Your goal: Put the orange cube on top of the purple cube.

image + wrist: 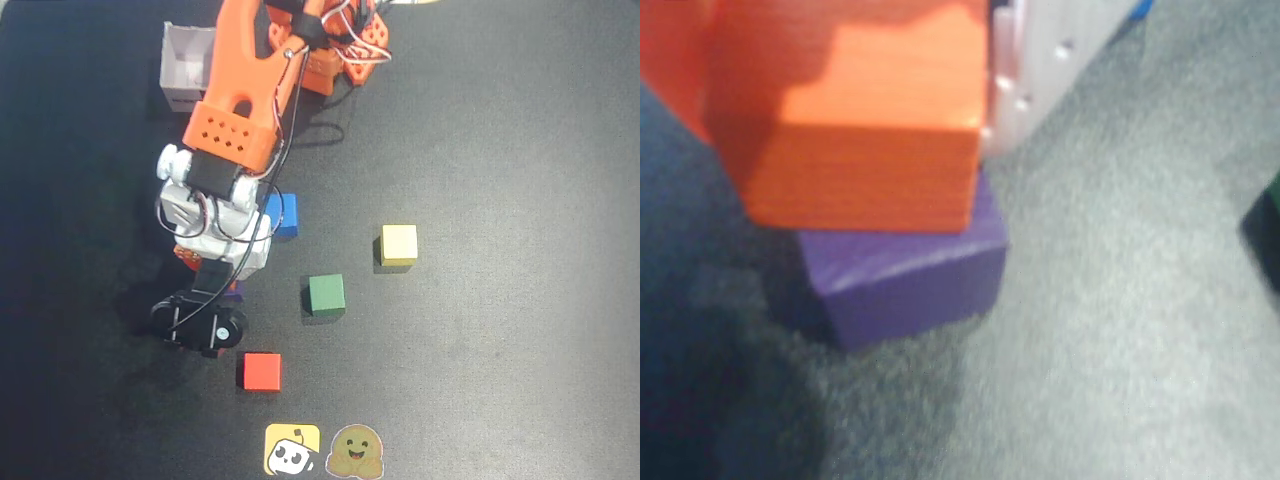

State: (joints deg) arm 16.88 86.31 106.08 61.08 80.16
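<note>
In the wrist view the orange cube [880,110] sits between an orange finger [670,60] on the left and a white finger [1025,70] on the right. My gripper [845,70] is shut on it. The purple cube [910,275] lies on the dark mat right under it, sticking out below and to the right. I cannot tell whether the two cubes touch. In the overhead view the arm covers both cubes; only a sliver of the purple cube [234,292] shows below my gripper [212,272].
On the mat lie a blue cube [284,214], a green cube [326,294], a yellow cube [399,244] and a red cube [261,371]. A white open box [185,65] stands at the back left. Two stickers [292,449] lie at the front edge.
</note>
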